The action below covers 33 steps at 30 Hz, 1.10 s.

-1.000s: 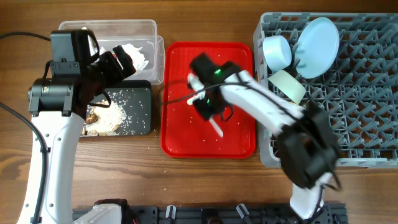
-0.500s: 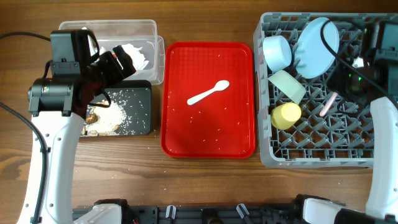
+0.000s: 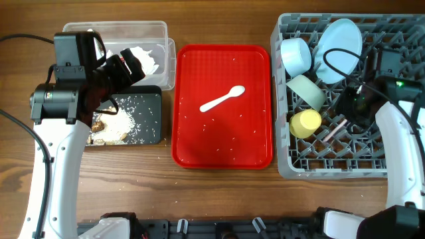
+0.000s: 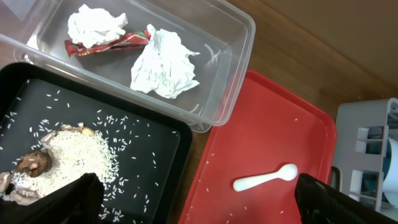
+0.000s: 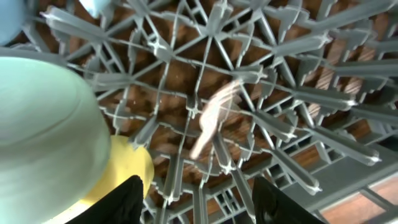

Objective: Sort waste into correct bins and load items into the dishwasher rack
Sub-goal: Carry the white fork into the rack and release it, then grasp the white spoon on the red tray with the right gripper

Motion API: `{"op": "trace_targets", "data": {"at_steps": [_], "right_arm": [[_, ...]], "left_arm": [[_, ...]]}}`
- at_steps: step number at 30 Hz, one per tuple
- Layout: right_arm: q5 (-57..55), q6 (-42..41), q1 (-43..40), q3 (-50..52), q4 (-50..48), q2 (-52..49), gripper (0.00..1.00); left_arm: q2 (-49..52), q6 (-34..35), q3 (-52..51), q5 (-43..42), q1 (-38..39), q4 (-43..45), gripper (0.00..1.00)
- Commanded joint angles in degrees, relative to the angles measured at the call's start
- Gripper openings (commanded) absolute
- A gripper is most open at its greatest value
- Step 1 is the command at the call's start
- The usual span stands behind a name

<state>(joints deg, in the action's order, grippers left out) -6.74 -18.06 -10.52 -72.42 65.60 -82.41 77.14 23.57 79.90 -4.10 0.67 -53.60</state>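
right claw [image 5: 199, 200] released over fork [image 5: 214, 118] in rack [image 5: 298, 93], left claw [image 4: 205, 202] spread wide

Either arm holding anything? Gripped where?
Nothing held. Left gripper: jaws wide open, empty. Right gripper: jaws apart above the dishwasher rack, pale utensil lying loose on its lattice.

A robotics lab bench set up as a dish-clearing station. Two white and black robot arms, the left arm [image 3: 56, 159] and the right arm [image 3: 398, 159], stand at a wooden table [image 3: 219, 192]. A loose black cable [image 3: 20, 37] trails over it, and a black mounting rail [image 3: 219, 229] runs along its near edge. A grey dishwasher rack [image 3: 332, 171], a red tray [image 3: 222, 156], a clear tub [image 3: 113, 26] and a black tub [image 3: 151, 106] are laid out side by side.
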Motion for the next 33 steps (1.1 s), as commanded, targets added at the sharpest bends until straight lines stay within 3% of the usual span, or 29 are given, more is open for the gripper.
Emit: {"op": "trace_targets", "data": {"at_steps": [1, 5, 8, 11, 15, 23, 28, 33], "right_arm": [[7.82, 4.42, 0.39, -10.95, 2.25, 0.72, 0.59], [18.88, 4.68, 6.56, -19.93, 2.12, 0.79, 0.58], [17.55, -1.64, 15.39, -20.22, -2.25, 0.33, 0.53], [10.82, -14.1, 25.59, -20.11, -7.93, -4.17, 0.4], [7.82, -21.92, 31.95, -20.11, -12.0, -13.42, 0.4], [8.9, -29.09, 34.86, -20.11, -14.56, -31.89, 0.41], [8.87, -29.42, 35.43, -20.09, -14.99, -37.81, 0.53], [8.83, -29.49, 35.43, -19.89, -15.13, -40.81, 0.54]], "left_arm": [[-0.44, -0.87, 1.18, 0.76, -0.26, 0.13, 1.0], [-0.44, -0.87, 1.18, 0.76, -0.26, 0.13, 1.0], [-0.44, -0.87, 1.18, 0.76, -0.26, 0.13, 1.0], [-0.44, -0.87, 1.18, 0.76, -0.26, 0.13, 1.0], [-0.44, -0.87, 1.18, 0.76, -0.26, 0.13, 1.0], [-0.44, -0.87, 1.18, 0.76, -0.26, 0.13, 1.0], [-0.44, -0.87, 1.18, 0.76, -0.26, 0.13, 1.0], [-0.44, -0.87, 1.18, 0.76, -0.26, 0.13, 1.0]]}}
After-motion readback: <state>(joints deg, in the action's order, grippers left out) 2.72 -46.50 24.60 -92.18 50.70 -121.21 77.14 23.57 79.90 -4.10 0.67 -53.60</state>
